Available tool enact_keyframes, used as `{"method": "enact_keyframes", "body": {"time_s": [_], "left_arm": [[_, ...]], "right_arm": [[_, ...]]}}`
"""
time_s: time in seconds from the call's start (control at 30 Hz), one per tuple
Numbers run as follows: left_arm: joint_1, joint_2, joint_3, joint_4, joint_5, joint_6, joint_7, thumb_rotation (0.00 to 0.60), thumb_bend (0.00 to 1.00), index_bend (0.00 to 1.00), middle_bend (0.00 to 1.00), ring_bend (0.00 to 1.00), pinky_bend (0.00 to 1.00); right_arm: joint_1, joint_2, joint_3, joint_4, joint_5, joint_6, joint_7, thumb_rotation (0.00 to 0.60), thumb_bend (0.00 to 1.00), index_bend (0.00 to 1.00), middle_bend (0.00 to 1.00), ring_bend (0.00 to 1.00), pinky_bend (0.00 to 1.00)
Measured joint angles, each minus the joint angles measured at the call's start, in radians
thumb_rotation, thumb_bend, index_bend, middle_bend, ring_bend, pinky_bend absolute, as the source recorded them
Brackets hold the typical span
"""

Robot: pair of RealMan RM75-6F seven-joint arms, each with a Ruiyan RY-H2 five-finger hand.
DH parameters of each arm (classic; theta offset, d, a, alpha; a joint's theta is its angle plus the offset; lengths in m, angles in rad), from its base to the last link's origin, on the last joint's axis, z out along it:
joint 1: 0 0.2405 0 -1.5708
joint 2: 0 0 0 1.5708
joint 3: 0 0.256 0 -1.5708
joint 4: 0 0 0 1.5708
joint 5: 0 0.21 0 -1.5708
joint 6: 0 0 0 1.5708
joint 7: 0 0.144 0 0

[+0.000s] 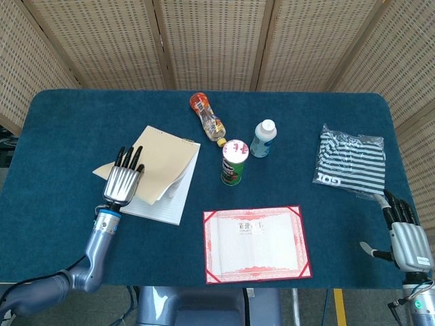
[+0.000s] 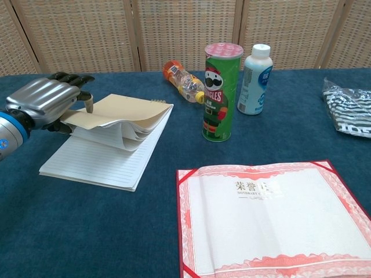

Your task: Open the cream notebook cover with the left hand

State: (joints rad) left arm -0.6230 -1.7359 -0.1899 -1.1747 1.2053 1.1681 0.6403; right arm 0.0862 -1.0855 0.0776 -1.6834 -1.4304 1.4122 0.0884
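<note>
Left hand point(image 2: 43, 101) grips the raised cream paper notebook cover point(image 2: 119, 111) at its edge; right hand point(image 1: 406, 238), fingers apart, holds nothing.

A dark blue cloth covers the bench point(image 1: 81, 115), which stands before woven wicker screens. On its left part lies the cream notebook point(image 1: 158, 178), its lined pages facing up. Toward the far middle a yellow-capped bottle point(image 1: 208, 119) lies on its side. Just nearer, a green snack can point(image 1: 234, 163) with a pink lid stands upright, and a white bottle point(image 1: 263, 138) stands upright just beside it on the right. At the near middle a red-bordered certificate point(image 1: 256, 243) lies flat. On the right part rests a bagged striped garment point(image 1: 351, 161), well apart from the rest.
</note>
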Motion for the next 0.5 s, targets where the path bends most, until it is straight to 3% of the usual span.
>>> {"method": "enact_keyframes", "body": {"time_s": [0.5], "left_arm": [[0.046, 0.056, 0.049, -0.098, 0.013, 0.041, 0.036, 0.600, 0.66, 0.81, 0.00, 0.00, 0.00]], "right_arm": [[-0.001, 0.001, 0.001, 0.000, 0.001, 0.002, 0.000, 0.600, 0.05, 0.03, 0.00, 0.00, 0.00]]}}
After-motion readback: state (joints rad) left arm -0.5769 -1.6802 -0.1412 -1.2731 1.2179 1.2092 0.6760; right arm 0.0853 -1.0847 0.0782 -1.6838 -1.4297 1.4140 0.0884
